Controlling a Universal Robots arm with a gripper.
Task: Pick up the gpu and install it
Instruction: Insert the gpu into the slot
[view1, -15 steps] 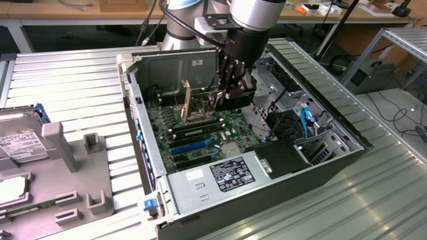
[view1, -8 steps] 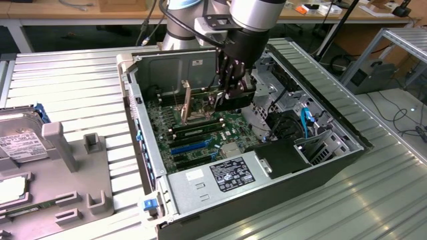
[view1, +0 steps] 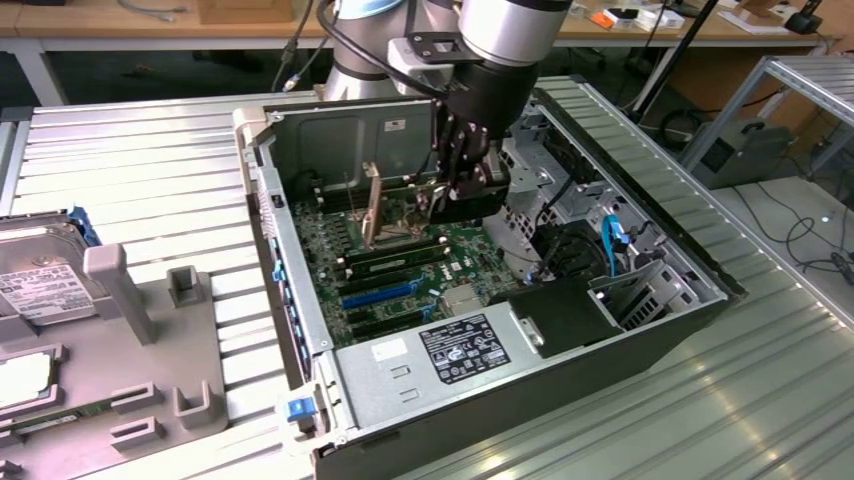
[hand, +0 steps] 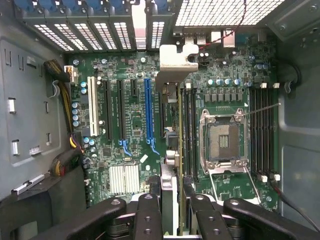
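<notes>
In the wrist view I see the gpu (hand: 176, 61) edge-on, a thin card with its silver end bracket at the far end. My gripper (hand: 171, 202) is shut on it, black fingers (hand: 148, 215) on either side. The card hangs above the motherboard (hand: 130, 125), over the strip between the blue expansion slot (hand: 148, 110) and the memory slots (hand: 189, 130). In the exterior view my gripper (view1: 461, 195) reaches down inside the open computer case (view1: 307, 330), over the upper part of the board.
The open CPU socket (hand: 222, 137) lies beside the card. A power supply (view1: 454, 350) and drive cage (view1: 641, 290) fill the case's near end, with blue cables (view1: 614, 245). At the exterior view's left a grey tray (view1: 160, 340) holds a hard drive (view1: 34, 285).
</notes>
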